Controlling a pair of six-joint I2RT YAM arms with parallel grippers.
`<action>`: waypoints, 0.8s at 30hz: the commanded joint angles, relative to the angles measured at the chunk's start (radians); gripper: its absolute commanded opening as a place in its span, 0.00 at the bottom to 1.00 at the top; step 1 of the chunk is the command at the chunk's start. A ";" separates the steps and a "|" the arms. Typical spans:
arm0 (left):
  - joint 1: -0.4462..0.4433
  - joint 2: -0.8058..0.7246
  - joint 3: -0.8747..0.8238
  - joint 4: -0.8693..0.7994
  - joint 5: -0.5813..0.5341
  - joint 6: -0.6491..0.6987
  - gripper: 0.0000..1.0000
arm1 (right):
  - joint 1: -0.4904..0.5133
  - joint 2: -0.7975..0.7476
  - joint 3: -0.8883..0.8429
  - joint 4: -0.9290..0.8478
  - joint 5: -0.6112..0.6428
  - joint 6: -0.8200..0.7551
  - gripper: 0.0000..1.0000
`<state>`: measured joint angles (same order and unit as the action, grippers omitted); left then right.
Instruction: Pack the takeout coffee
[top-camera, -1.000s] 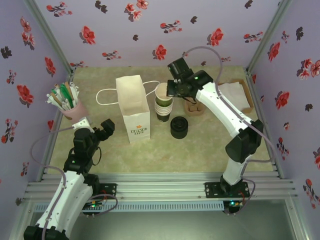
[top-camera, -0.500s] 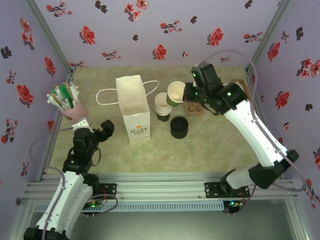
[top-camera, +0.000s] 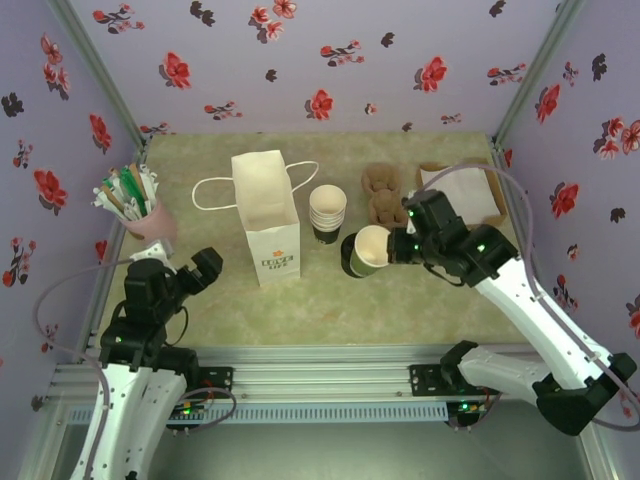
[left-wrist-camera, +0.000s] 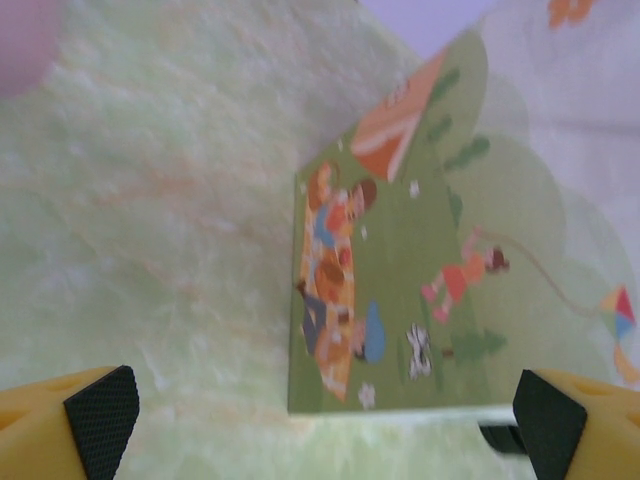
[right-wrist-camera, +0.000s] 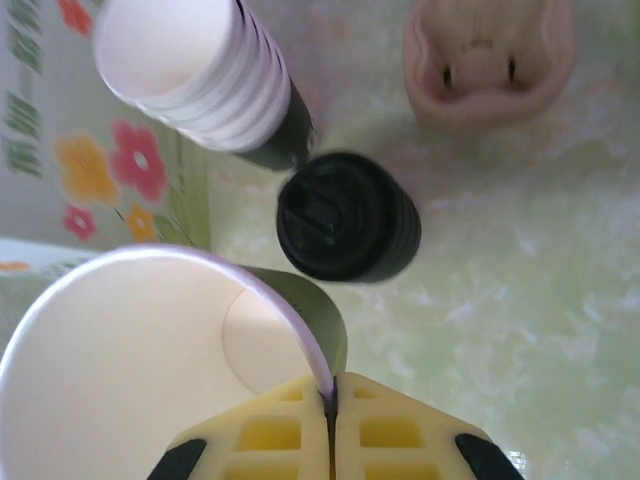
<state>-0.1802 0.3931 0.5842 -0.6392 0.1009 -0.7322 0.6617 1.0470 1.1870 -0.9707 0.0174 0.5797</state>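
With right fingers (right-wrist-camera: 250, 435) pinching the cup (right-wrist-camera: 120, 350) rim, left fingers (left-wrist-camera: 100, 410) spread idle, lower upright onto table (right-wrist-camera: 520, 300), short of lids (right-wrist-camera: 347, 215) just ahead.

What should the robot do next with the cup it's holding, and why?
Probably lower the cup and stand it upright on the bare table next to the black lids. The right gripper is pinching the cup's rim, the cup is open with no lid on and looks tilted, so it likely needs setting down before a lid can go on.
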 joint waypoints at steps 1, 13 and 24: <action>-0.024 0.000 0.012 -0.102 0.129 -0.035 0.99 | 0.024 -0.024 -0.095 0.040 -0.045 0.032 0.07; -0.270 0.102 -0.027 -0.046 0.132 -0.117 0.99 | 0.144 0.043 -0.269 0.178 -0.041 0.093 0.07; -0.567 0.125 -0.094 0.061 -0.068 -0.233 0.99 | 0.246 0.209 -0.235 0.225 0.018 0.120 0.08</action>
<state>-0.6998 0.5224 0.5152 -0.6361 0.1173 -0.9123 0.8879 1.2293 0.9218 -0.7708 0.0002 0.6750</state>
